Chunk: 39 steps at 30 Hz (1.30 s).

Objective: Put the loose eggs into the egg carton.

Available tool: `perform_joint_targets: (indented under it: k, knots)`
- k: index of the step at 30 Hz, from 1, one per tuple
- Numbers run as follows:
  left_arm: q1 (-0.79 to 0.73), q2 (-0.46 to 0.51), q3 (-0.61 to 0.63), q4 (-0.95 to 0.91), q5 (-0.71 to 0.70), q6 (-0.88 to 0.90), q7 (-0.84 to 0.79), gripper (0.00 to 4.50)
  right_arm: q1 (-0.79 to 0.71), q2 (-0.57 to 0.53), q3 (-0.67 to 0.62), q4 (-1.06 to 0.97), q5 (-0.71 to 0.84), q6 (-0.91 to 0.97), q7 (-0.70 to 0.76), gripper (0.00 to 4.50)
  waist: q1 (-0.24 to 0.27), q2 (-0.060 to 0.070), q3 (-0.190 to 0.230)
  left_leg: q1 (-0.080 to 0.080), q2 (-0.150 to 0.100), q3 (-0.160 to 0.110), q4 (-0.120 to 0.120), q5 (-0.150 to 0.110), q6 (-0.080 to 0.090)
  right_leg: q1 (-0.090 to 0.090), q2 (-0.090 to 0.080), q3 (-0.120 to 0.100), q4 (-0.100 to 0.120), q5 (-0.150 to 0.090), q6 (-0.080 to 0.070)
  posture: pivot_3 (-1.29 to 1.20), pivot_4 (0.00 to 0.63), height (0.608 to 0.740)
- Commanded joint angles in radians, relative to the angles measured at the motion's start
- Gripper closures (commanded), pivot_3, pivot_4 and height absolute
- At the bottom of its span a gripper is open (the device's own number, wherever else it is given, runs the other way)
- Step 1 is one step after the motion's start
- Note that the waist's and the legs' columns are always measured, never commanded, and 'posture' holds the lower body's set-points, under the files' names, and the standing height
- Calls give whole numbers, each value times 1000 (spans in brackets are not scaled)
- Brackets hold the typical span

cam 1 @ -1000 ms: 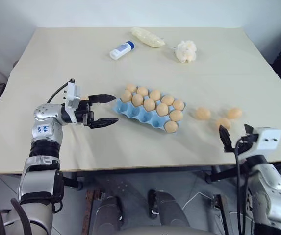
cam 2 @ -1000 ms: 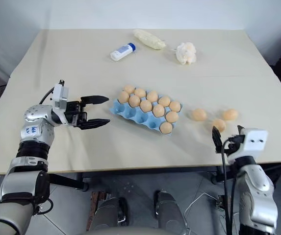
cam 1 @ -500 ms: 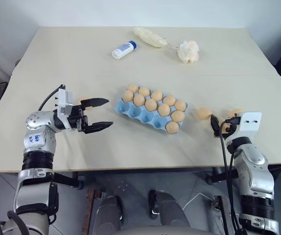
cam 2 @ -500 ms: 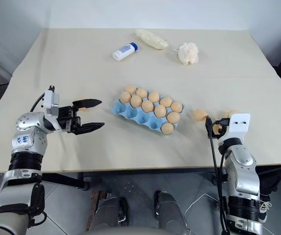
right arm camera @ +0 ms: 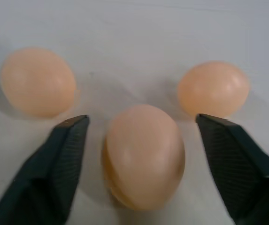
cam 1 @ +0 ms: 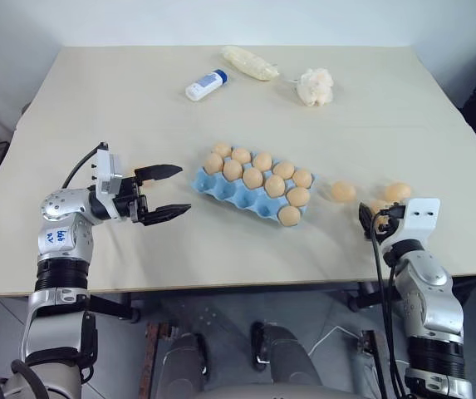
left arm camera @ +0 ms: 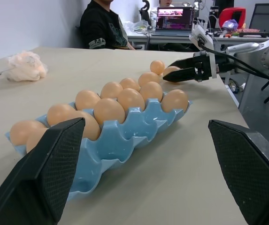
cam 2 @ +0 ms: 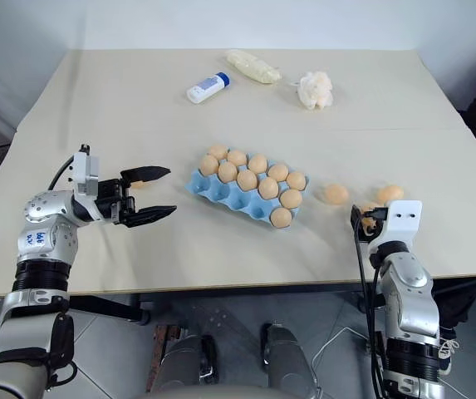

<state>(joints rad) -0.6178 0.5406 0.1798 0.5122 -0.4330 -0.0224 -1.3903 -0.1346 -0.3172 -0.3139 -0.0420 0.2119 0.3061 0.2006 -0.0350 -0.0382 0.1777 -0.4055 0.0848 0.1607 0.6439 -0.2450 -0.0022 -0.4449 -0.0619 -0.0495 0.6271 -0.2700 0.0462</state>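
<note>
The light blue egg carton [cam 1: 231,193] lies mid-table; several tan eggs fill its two far rows, and the near row of cups is bare but for one egg at its right end. Three loose eggs lie to its right: one [cam 1: 343,192] nearest the carton, one [cam 1: 398,191] farther right, and a third [right arm camera: 143,154] closest to the table's front edge. My right gripper [cam 1: 370,218] is low at that edge, its fingers [right arm camera: 54,164] standing on either side of the third egg with a gap on each side. My left gripper [cam 1: 184,189] hovers open left of the carton, pointing at it and holding nothing.
At the table's far side lie a white bottle with a blue cap [cam 1: 206,85], a pale wrapped bundle [cam 1: 250,62] and a white tissue wad [cam 1: 315,86]. In the left wrist view, a person in a black shirt [left arm camera: 101,28] sits beyond the table.
My right gripper has moved forward and down, so its fingers now straddle the nearest loose egg, and they have narrowed. The left gripper has stayed open and moved a little to the left.
</note>
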Motion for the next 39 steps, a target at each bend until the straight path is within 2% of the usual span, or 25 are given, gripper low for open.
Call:
perform_joint_targets:
  k: [1, 3, 5, 10, 16, 21, 29, 39]
  knots:
    - [-15, 10, 12, -14, -19, -10, 1, 0, 14, 1, -16, -61, 17, 4, -11, 2011, 1, 0, 0, 0, 0, 0, 0, 0, 0, 0, 0, 0, 0, 0, 0, 0, 150, 740]
    - [-14, 11, 15, -13, -20, -11, 1, 0, 29, 1, -20, -95, 25, 15, -13, 2682, 1, 0, 0, 0, 0, 0, 0, 0, 0, 0, 0, 0, 0, 0, 0, 0, 150, 740]
    - [-10, 14, 18, -14, -22, -11, 1, 0, 52, 1, -19, -152, 36, 34, -11, 2979, 2, 0, 0, 0, 0, 0, 0, 0, 0, 0, 0, 0, 0, 0, 0, 0, 150, 740]
    - [-1, 23, 27, -15, -26, -13, 1, 0, 73, -18, -5, -342, 96, 130, 9, 3010, -1, 0, 0, 0, 0, 0, -1, 0, 0, 0, 0, 0, 0, 0, 0, 0, 150, 740]
    - [2, 29, 29, -4, -20, -19, 0, 0, -35, -94, 72, -481, 203, 316, 90, 3010, -2, 0, 0, 0, 1, 0, 0, 0, 0, 0, 0, 0, -1, -1, -1, 0, 150, 740]
    - [2, 37, 27, 14, -12, -37, -11, 0, -164, -127, 198, -430, 188, 399, 125, 3010, 1, 0, 0, 0, 1, -1, -1, 0, 0, 0, 0, 0, -1, -1, -3, 0, 150, 740]
    - [33, 56, 39, -16, -27, -44, -17, 0, -356, -72, 422, -237, 116, 374, 208, 3010, -2, 1, 0, -1, 1, 0, -3, -1, -1, -2, 1, -1, -2, -1, -2, 0, 150, 740]
    - [83, 90, 70, -29, -56, -49, -39, 0, -359, -62, 494, -247, 121, 381, 308, 3010, 3, 1, 0, -1, 1, 0, -7, -1, -1, -2, 0, -2, -3, -2, -3, 0, 150, 740]
